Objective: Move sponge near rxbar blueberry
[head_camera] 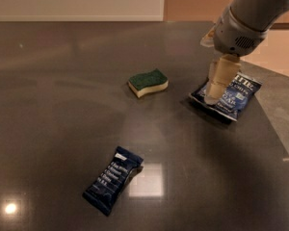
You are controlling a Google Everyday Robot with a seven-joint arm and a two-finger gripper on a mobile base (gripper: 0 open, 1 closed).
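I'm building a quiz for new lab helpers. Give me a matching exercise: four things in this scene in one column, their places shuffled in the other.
1 sponge
2 snack bar
3 chip bag
4 claw

A front of the table, left of centre
B over the chip bag's left end
C middle of the table
D right side of the table

Pairs: 1-C, 2-A, 3-D, 4-B

Claw above chip bag, apart from sponge

Dark glossy table with light reflections, pale wall behind, tan floor right
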